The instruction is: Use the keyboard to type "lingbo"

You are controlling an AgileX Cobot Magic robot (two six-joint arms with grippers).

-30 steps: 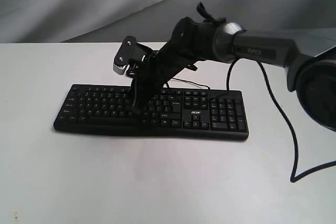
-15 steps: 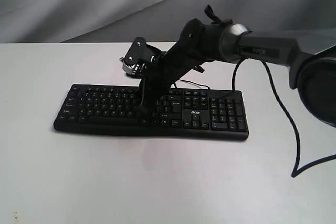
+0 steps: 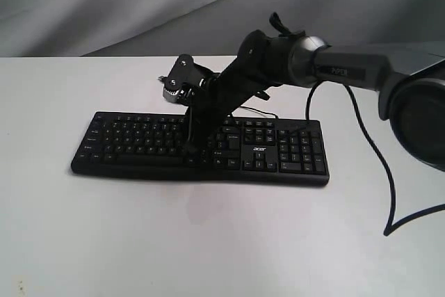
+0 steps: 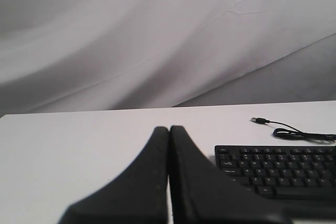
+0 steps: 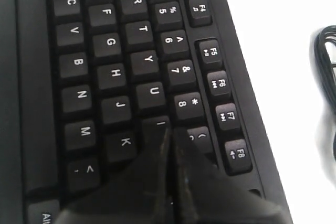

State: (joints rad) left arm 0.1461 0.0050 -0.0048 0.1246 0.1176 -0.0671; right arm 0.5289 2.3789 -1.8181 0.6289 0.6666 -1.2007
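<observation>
The black keyboard (image 3: 132, 140) lies flat across the middle of the white table (image 3: 208, 241), its "acer" logo beside the number pad. My right gripper (image 3: 190, 148) reaches in from the right and points steeply down onto the letter keys. In the right wrist view its shut fingertips (image 5: 170, 129) sit at the I key (image 5: 157, 124), by the 9 key, on the keyboard (image 5: 105, 72). My left gripper (image 4: 169, 128) is shut and empty, well above bare table just off the keyboard's (image 4: 283, 174) end. It does not show in the exterior view.
The keyboard's thin USB cable (image 3: 257, 111) runs behind it, its plug (image 4: 258, 120) lying loose on the table. The right arm's own black cable (image 3: 368, 151) hangs down and loops on the table at the right. A grey cloth backdrop hangs behind.
My right gripper's tips have shifted slightly right along the letter keys, and the wrist above them has swung right and a little lower. The keyboard has not moved.
</observation>
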